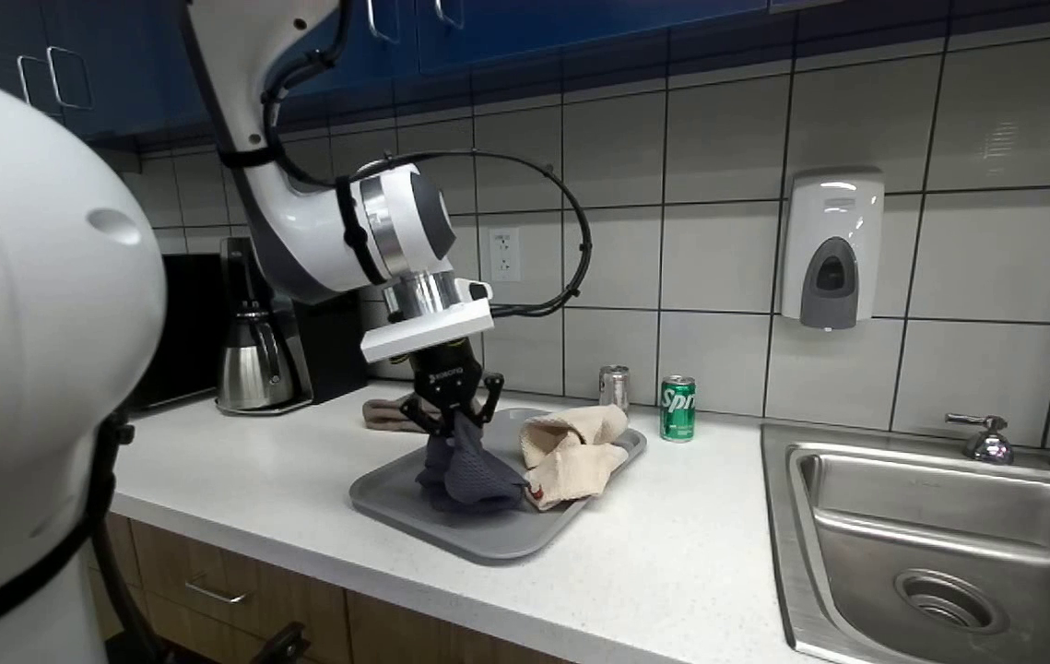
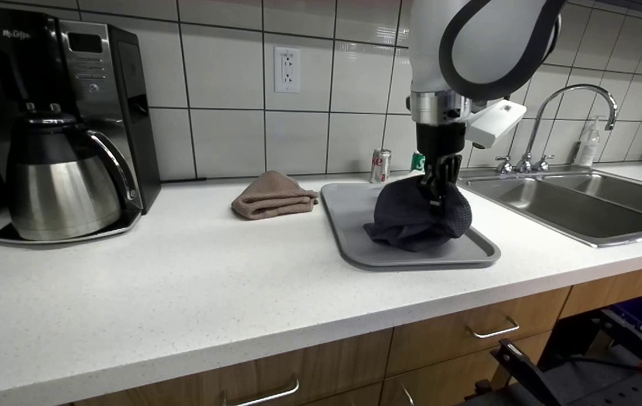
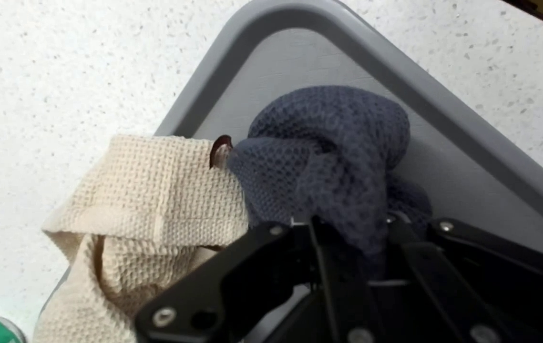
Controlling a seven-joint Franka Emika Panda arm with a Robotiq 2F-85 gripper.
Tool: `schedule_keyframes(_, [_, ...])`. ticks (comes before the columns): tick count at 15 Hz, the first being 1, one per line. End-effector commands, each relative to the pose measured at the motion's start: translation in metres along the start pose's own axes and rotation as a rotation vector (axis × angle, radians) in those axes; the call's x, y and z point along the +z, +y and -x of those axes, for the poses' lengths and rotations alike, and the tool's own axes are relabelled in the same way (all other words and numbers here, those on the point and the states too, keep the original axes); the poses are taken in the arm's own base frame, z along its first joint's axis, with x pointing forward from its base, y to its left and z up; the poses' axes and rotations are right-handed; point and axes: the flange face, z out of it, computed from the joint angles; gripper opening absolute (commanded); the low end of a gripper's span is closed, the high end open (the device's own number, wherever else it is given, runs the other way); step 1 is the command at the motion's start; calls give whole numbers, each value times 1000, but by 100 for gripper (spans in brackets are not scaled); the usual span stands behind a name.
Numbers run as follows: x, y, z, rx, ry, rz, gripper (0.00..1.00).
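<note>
Dark blue-grey waffle-weave cloth (image 1: 485,480) lies bunched near a front corner of the grey rectangular tray (image 1: 497,535), its gathered top clenched by the black two-fingered gripper (image 3: 354,228); a cream waffle-weave towel (image 3: 180,195) overlaps the tray edge nearest the stainless-steel sink (image 1: 794,535).

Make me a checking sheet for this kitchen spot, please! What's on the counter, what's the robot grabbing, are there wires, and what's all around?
Surface: white speckled counter with a gray tray on it.
Things in use: dark blue cloth, bunched over the tray.
Clutter: beige cloth across the tray's edge; folded brown cloth beside the tray; silver can and green can near the tiled wall.
Fingers: shut on the dark blue cloth.
Cables: black cable looping out beside the arm.
Surroundings: coffee maker, metal sink, soap dispenser.
</note>
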Motion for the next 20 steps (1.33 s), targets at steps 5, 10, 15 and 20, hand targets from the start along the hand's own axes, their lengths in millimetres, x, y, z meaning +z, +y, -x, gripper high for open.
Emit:
schedule_keyframes(5, [22, 11, -33, 26, -17, 16, 5])
schedule_keyframes(10, [7, 2, -36, 2, 1, 15, 51])
schedule_keyframes(15, [-20, -13, -32, -36, 35, 32, 87])
schedule_keyframes(20, [-55, -23, -26, -62, 92, 69, 100])
